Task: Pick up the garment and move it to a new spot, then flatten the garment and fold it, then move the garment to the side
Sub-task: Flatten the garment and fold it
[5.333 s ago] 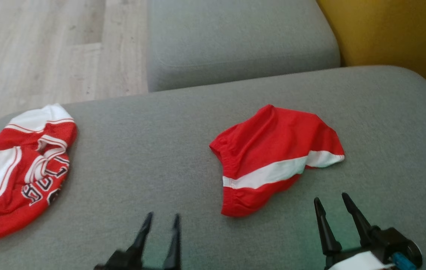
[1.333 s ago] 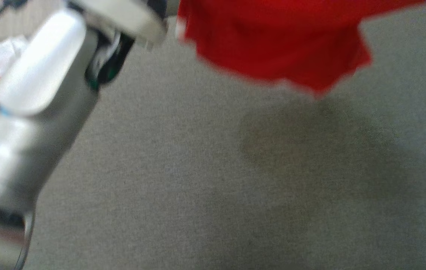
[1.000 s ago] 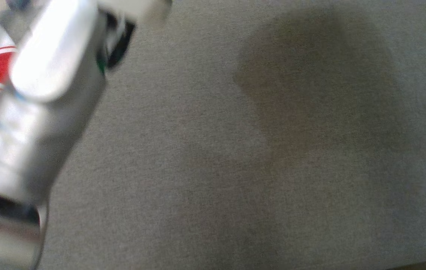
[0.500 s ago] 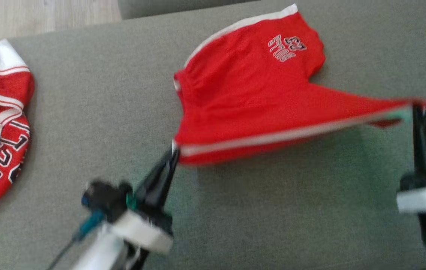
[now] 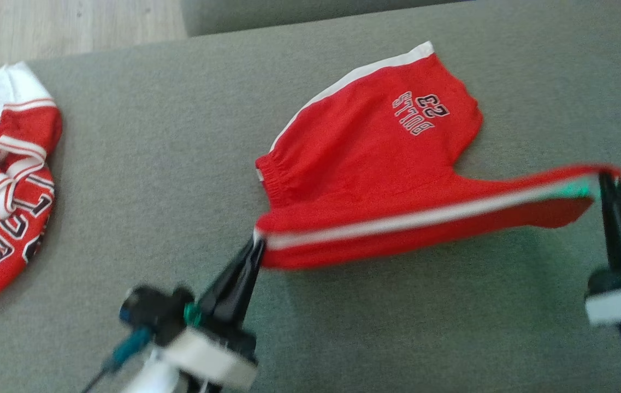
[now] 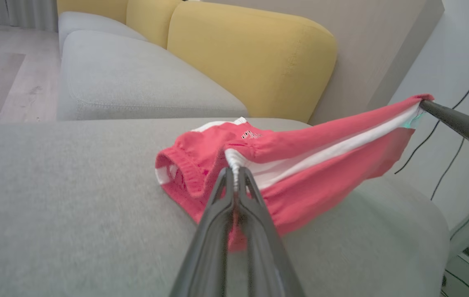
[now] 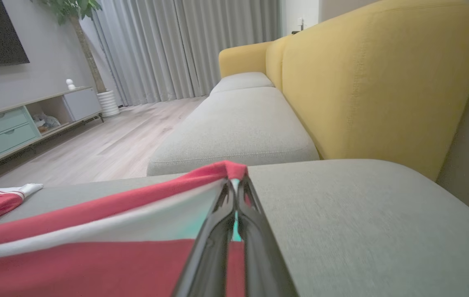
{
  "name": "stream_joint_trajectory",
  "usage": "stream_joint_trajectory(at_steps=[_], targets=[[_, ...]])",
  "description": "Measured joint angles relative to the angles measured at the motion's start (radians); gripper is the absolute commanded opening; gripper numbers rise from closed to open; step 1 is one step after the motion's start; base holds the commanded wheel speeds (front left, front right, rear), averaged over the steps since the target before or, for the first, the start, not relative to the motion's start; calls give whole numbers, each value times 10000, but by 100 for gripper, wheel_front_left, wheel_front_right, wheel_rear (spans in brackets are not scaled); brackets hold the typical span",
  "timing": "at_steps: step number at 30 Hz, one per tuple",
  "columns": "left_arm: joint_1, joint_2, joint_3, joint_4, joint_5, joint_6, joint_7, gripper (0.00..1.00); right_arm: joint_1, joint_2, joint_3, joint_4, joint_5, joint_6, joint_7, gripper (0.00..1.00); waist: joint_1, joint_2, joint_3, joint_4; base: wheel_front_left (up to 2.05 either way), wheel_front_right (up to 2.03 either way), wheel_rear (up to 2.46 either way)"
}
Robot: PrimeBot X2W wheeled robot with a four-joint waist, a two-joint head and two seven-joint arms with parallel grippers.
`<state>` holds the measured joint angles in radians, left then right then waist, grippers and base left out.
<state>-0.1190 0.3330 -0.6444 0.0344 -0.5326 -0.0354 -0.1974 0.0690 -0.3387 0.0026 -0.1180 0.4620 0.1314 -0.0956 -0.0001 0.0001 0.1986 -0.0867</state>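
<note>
Red shorts [image 5: 376,164]: middle of grey sofa seat [image 5: 152,180], far half lying flat, near striped edge lifted and stretched taut between both grippers.
Left gripper [image 5: 256,244]: fingers pressed together, pinching waistband corner.
Right gripper [image 5: 608,177]: pressed together, pinching hem corner near seat's right edge.
Red-and-white jersey [image 5: 4,180]: seat's left edge.

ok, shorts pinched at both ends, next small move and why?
Probably lower both together, keeping the stretch. The left gripper and right gripper hold the shorts taut by one edge, raised; the far part already lies on the cushion.
</note>
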Motion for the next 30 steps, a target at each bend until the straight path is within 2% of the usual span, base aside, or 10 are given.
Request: stream_joint_trajectory(at_steps=[5,13,24,25,26,27,30], targets=[[-1887,-685,23,579,-176,-198,560,0,-2278,-585,389,1325,330,0,353,0,2,0,457,328,0,0,0],[-4304,-1546,102,2372,-481,-366,1223,0,-5683,-1279,1743,3990,782,0,928,0,4,0,1306,907,0,0,0],[-6126,-2232,102,4709,-487,-614,1269,0,-8734,-1400,4067,7319,1383,0,719,0,3,0,2321,1366,0,0,0],[-6253,-2263,104,4888,-485,-617,1151,17,-8941,-1390,4228,7536,1465,0,629,8,3,-1,2393,1389,0,0,0],[-6373,-2297,109,5083,-485,-614,1057,50,-9113,-1383,4383,7722,1565,0,472,72,4,-1,2449,1413,0,0,0],[-6468,-2339,113,5267,-470,-598,940,100,-9260,-1360,4512,7908,1689,0,309,100,4,-1,2486,1439,0,0,0],[-6582,-2443,144,5697,-443,-508,500,100,-9491,-1258,4846,8270,2150,0,-194,100,4,-1,2474,1463,0,0,0]])
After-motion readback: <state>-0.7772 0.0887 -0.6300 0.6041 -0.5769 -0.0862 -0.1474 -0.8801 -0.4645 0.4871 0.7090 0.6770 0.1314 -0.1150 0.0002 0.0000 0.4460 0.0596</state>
